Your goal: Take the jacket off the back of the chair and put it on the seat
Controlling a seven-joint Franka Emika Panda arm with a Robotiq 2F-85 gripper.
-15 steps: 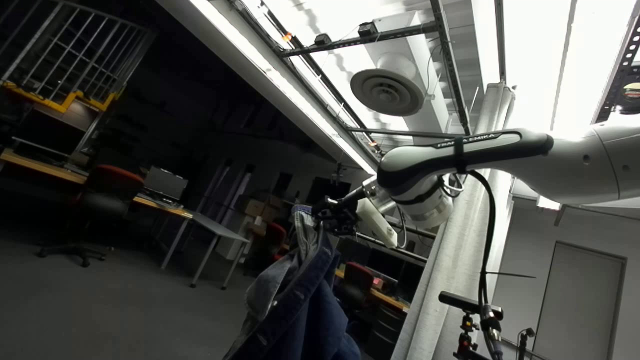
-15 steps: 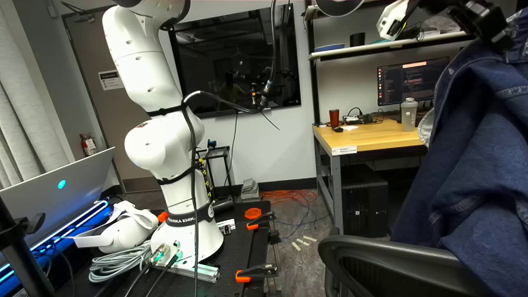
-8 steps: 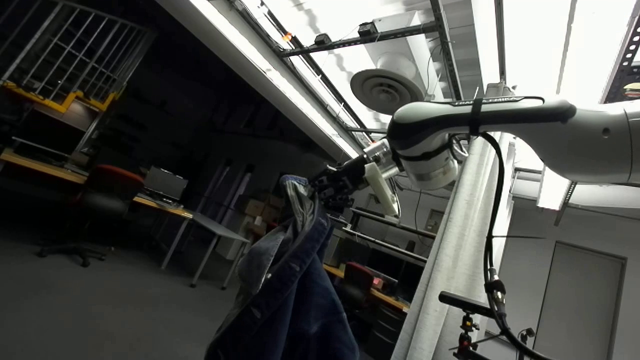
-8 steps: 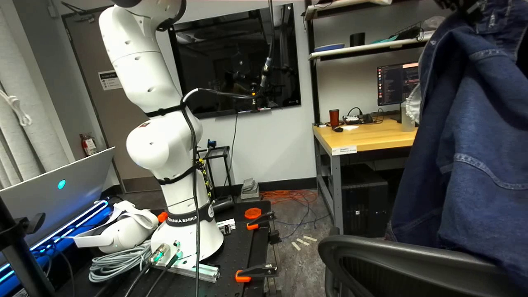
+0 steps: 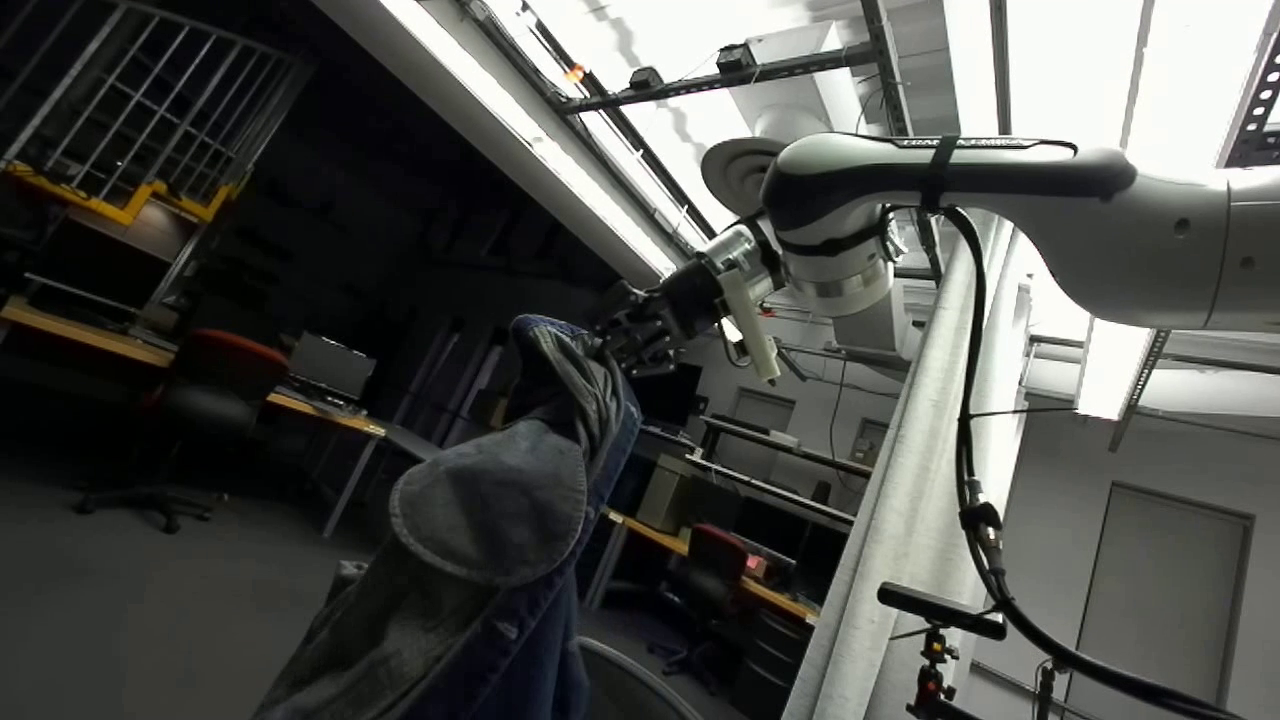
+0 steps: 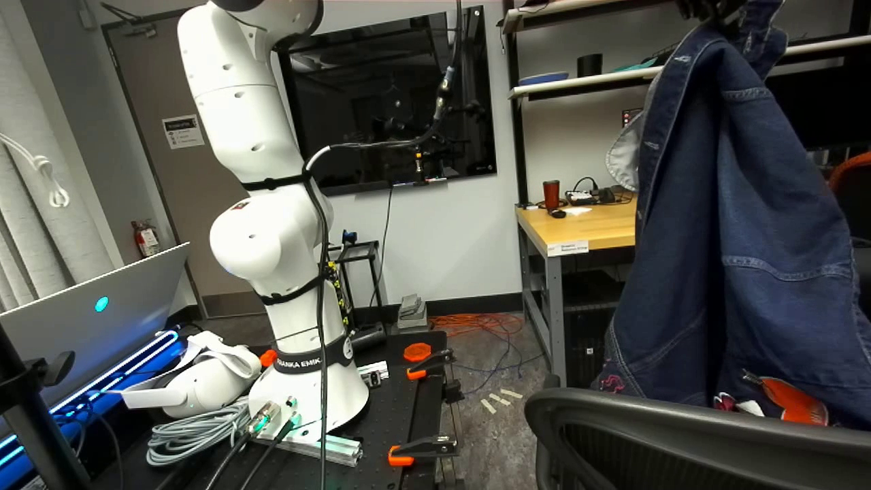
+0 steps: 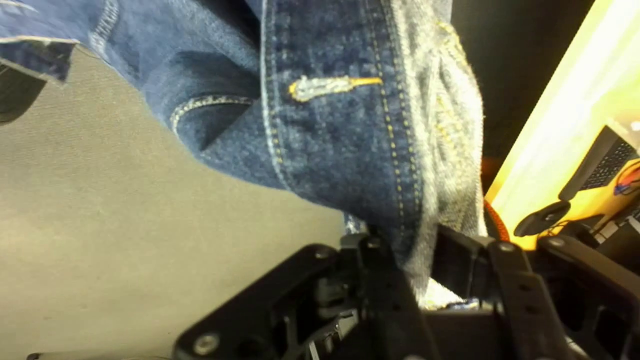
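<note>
The jacket (image 5: 490, 500) is blue denim with a paler grey inner side; it also shows in an exterior view (image 6: 769, 231) and the wrist view (image 7: 330, 130). My gripper (image 5: 607, 345) is shut on the jacket's upper edge and holds it up, so it hangs down in folds. In the wrist view the cloth runs between the fingers (image 7: 412, 250). The gripper is mostly cut off at the top of an exterior view (image 6: 711, 13). The chair's back (image 6: 653, 414) stands in front of the jacket's lower part, where coloured patches show. The seat is hidden.
A wooden desk (image 6: 585, 228) with a tumbler (image 6: 551, 194) and a shelf (image 6: 612, 80) stand behind the jacket. The black robot table (image 6: 408, 401) carries orange clamps and a headset (image 6: 214, 381). A grey curtain (image 5: 890, 500) hangs near the arm.
The gripper has risen and lifted the jacket, moving left in both exterior views. More of the jacket shows above the chair's back, including coloured patches. The grip has stayed shut on the jacket.
</note>
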